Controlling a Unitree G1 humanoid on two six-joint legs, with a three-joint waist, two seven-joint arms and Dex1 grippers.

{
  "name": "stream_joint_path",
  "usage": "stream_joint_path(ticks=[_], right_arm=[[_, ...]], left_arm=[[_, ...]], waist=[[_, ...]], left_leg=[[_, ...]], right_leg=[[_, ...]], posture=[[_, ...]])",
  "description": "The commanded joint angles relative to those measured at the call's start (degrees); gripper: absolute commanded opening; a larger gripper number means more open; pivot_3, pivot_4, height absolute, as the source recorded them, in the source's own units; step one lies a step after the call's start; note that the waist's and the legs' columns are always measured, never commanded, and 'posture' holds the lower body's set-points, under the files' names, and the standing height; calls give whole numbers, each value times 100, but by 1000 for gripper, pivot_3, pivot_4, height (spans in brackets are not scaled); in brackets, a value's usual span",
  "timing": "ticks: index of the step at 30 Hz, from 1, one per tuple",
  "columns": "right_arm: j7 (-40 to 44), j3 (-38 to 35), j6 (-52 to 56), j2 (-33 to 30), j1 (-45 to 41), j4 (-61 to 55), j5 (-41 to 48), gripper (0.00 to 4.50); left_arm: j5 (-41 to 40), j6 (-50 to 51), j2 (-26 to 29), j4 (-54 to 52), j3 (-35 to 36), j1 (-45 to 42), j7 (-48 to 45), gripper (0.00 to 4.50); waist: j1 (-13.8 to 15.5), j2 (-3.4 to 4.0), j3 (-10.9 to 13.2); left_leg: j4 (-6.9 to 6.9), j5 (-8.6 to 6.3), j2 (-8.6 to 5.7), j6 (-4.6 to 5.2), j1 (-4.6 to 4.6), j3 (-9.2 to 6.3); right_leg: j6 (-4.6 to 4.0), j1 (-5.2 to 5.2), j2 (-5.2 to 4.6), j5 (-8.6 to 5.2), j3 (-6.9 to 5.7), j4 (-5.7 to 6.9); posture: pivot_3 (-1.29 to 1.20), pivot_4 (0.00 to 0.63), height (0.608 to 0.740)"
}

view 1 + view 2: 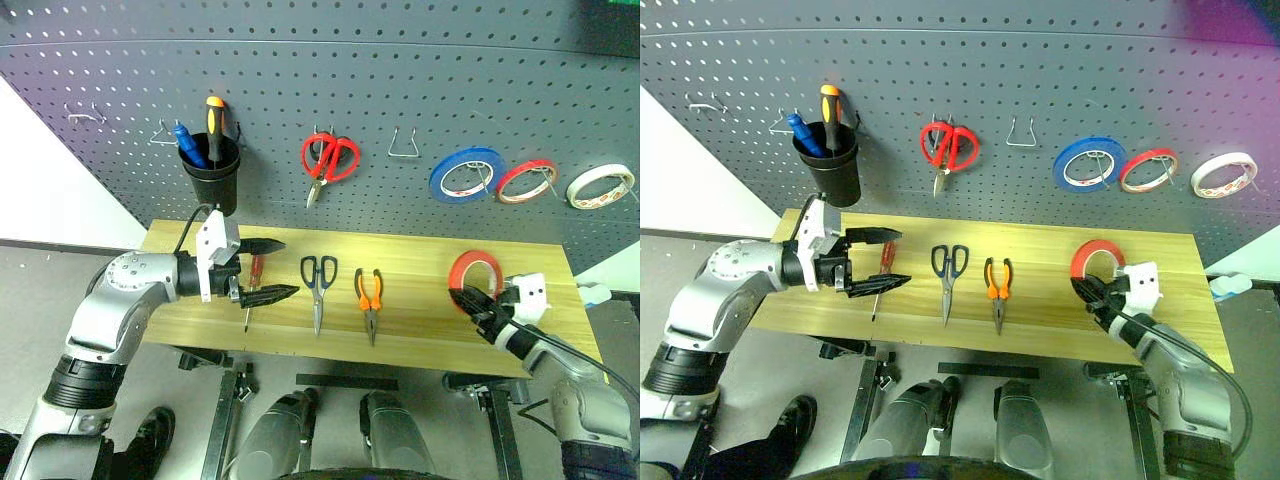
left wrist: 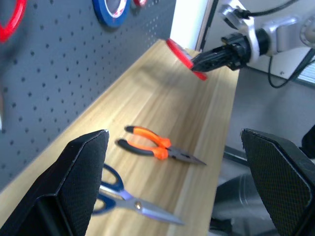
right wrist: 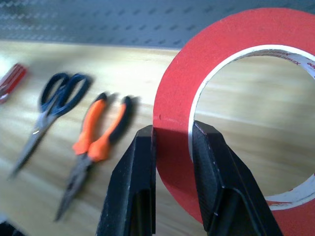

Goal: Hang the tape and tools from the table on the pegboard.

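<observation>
In the head views, you had the right gripper [image 1: 470, 297] at the lower right, clenched on the flat red ring of adhesive tape [image 1: 475, 270], which stood upright, lifted clear of the light yellowish wooden plank table [image 1: 420, 335]. Your left gripper [image 1: 262, 270] sat at centre left with its black fingers spread wide and holding nothing, over the slim red-handled screwdriver [image 1: 254, 273] lying on the planks. Right of it, in the middle of the frame, lay the scissors with dark blue-black handles [image 1: 319, 285] and, just beside them, the pliers with orange-and-black handles [image 1: 369, 298]. Across the top ran the dark grey perforated pegboard [image 1: 330, 90]. On it hung a black cup of tools [image 1: 211, 170], red-handled scissors [image 1: 327, 160], a blue tape roll [image 1: 466, 174], a thin red roll [image 1: 527, 181] and a cream roll [image 1: 600, 186].

In your left wrist view, the two spread fingers [image 2: 74, 182] rose at the lower corners. The pliers and scissors lay between them on the wood, and the right gripper gripped the red tape at upper centre.

In your right wrist view, the fingers [image 3: 133, 182] pinched the wall of the red ring at lower centre. The scissors and pliers lay at centre left, blurred.
</observation>
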Motion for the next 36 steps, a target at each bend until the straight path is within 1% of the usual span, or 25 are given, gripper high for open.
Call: stream_joint_path(ticks=[1, 6, 8, 13, 17, 27, 31, 36], right_arm=[[-147, -492, -427, 50, -19, -153, 298, 676], [-344, -832, -753, 86, -111, -392, 595, 676], [-442, -889, -725, 74, -194, -512, 758, 676], [-564, -833, -683, -4, -350, -674, 885, 676], [-644, -689, -619, -110, -641, -784, 860, 676], [-507, -387, -687, -337, -1479, -93, 704, 676], [-419, -191, -1002, -381, -1653, 359, 366, 676], [-211, -82, -1330, -461, -2035, 1097, 183, 676]], left_arm=[[90, -227, -79, 109, -66, -185, -104, 4500], [169, -314, -185, 254, -118, -293, -169, 4500], [164, -314, -207, 270, -124, -304, -188, 4500], [195, -317, -228, 270, -131, -312, -217, 4500], [199, -281, -252, 223, -149, -281, -212, 4500], [176, -203, -266, 48, -116, -176, -132, 4500], [145, -156, -236, -89, -90, -86, -79, 4500], [97, -41, -171, -281, -20, 44, -22, 4500]], waist=[[-70, 12, -23], [-205, 17, -97], [-252, 26, -103], [-273, 52, -151], [-272, 65, -165], [-253, 68, -182], [-235, 71, -190], [-231, 73, -191]], left_leg=[[7, 0, 0, 0, 0, 1], [31, -1, 0, 1, 2, 3], [50, -13, 0, 21, 3, 3], [73, -10, 22, 15, 5, 5], [75, -5, 41, 6, 7, 9], [73, -2, 46, 5, 7, 14], [73, -2, 48, 5, 7, 14], [75, -1, 48, 3, 7, 15]], right_leg=[[0, 2, 0, 0, 0, 4], [0, 2, 2, 0, 3, 31], [-1, 1, 4, 0, 3, 54], [-23, 2, 28, 18, 6, 63], [-39, -1, 46, 29, 7, 63], [-43, -2, 52, 33, 12, 63], [-44, -2, 54, 34, 12, 63], [-46, -2, 55, 38, 13, 65]], posture=[[-209, 111, 740], [-220, 105, 740], [-225, 106, 740], [-222, 102, 740], [-221, 101, 740], [-183, 102, 740], [-165, 102, 740], [-147, 105, 740]])
